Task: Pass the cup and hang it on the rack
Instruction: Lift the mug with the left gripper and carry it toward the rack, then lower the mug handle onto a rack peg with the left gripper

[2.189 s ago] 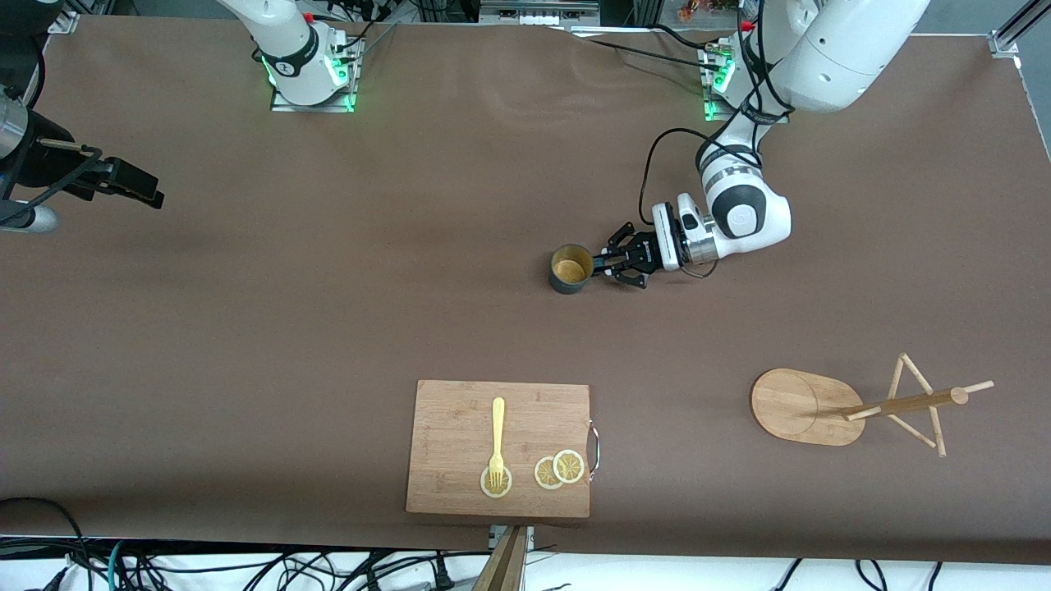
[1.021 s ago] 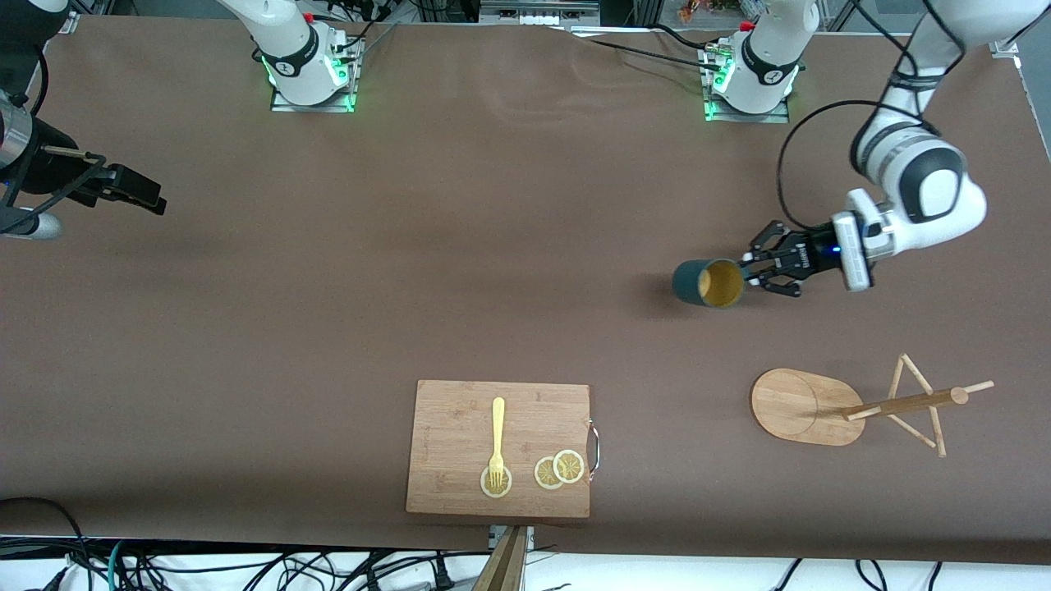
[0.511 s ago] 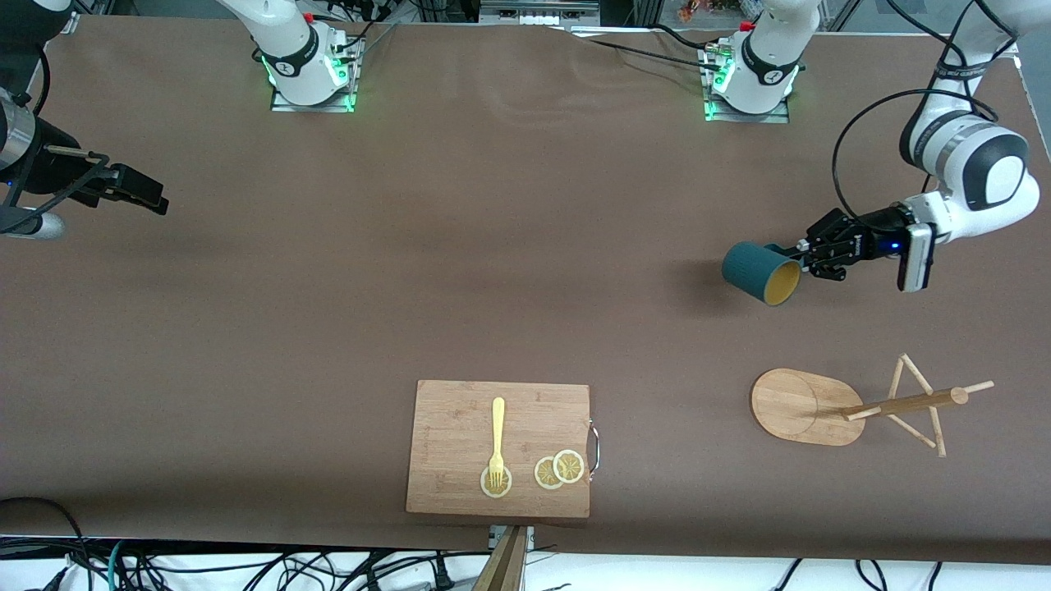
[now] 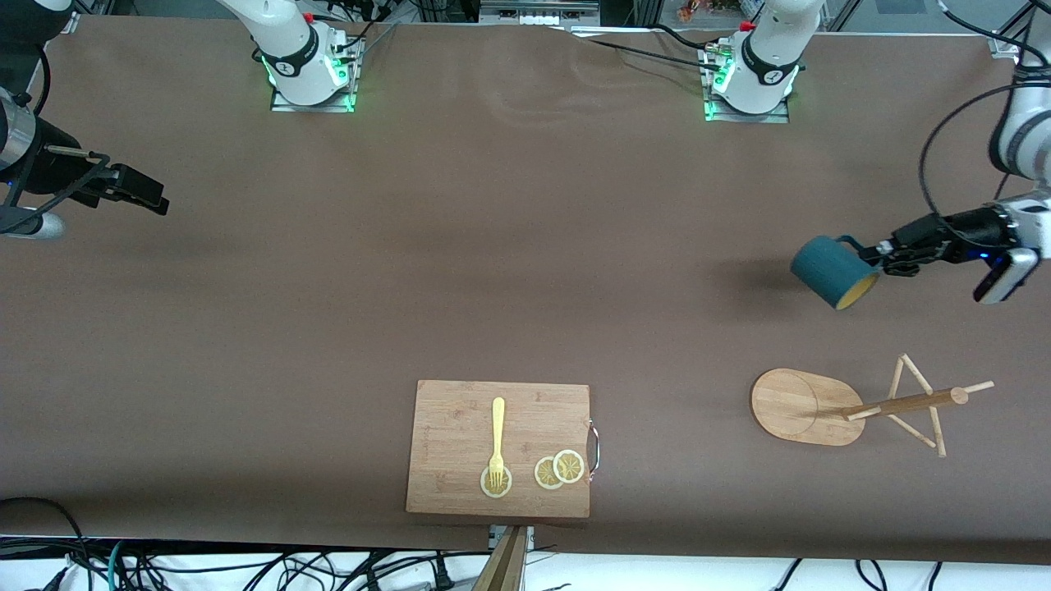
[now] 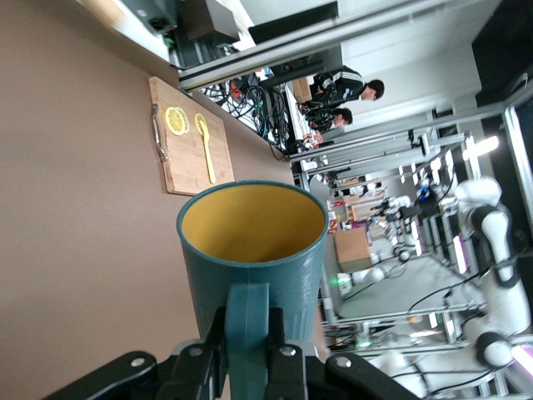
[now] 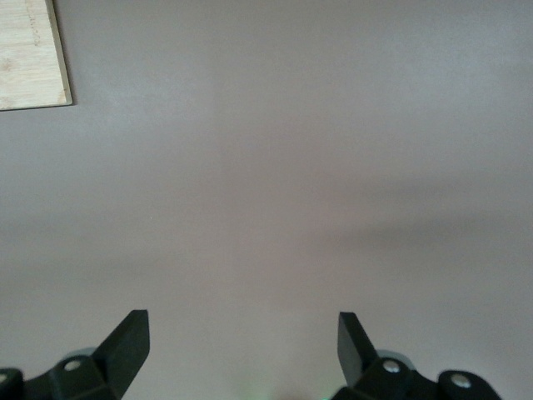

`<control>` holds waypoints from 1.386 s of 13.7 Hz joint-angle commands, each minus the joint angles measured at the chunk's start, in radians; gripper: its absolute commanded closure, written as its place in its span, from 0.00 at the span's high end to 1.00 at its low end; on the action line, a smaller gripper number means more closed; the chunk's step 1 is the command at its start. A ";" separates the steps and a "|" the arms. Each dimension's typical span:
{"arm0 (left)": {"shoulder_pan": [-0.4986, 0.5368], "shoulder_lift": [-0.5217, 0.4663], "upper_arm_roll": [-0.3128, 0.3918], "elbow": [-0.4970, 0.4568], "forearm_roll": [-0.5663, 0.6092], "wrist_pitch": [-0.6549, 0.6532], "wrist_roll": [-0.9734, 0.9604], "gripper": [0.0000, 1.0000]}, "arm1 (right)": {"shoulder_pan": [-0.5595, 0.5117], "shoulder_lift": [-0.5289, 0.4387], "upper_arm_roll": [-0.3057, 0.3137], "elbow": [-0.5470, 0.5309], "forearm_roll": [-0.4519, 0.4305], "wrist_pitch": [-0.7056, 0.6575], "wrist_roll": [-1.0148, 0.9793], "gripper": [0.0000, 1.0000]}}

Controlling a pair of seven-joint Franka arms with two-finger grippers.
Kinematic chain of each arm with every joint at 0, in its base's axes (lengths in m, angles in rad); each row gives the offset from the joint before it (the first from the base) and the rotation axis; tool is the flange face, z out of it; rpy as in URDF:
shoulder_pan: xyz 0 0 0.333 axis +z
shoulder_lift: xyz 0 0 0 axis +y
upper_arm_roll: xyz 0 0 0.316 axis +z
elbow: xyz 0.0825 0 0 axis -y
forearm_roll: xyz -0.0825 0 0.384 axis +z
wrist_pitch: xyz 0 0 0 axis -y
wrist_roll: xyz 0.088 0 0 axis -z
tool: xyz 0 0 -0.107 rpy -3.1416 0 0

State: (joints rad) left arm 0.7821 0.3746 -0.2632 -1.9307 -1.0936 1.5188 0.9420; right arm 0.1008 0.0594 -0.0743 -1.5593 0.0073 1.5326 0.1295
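- Left gripper (image 4: 885,257) up in the air over the bare table (image 4: 493,246) near the edge at the left arm's end, fingers (image 5: 283,367) clamped on the loop handle (image 5: 247,333) of the teal mug (image 4: 833,272).
- Mug lifted and tipped on its side, yellow-tan inside partly visible, dark shadow on the cloth under it.
- Wooden mug tree (image 4: 854,406) standing near the front edge toward the left arm's end, closer to the front camera than the spot under the mug, well apart from it.
- Right gripper (image 4: 135,190) waiting over the edge at the right arm's end, fingers (image 6: 129,342) wide apart, holding nothing.
- Cutting board (image 4: 460,427) at the middle of the front edge, with a yellow fork (image 4: 497,439) and lemon slices (image 4: 559,469) on it.
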 commanded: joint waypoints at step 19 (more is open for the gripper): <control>0.008 0.512 -0.016 0.578 -0.091 -0.164 -0.623 0.00 | -0.004 0.007 0.004 0.018 0.005 -0.005 -0.013 1.00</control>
State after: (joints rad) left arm 0.7959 0.8141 -0.2756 -1.4368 -1.1666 1.3828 0.3457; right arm 0.1010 0.0595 -0.0741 -1.5585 0.0073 1.5329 0.1295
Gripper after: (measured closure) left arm 0.789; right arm 0.000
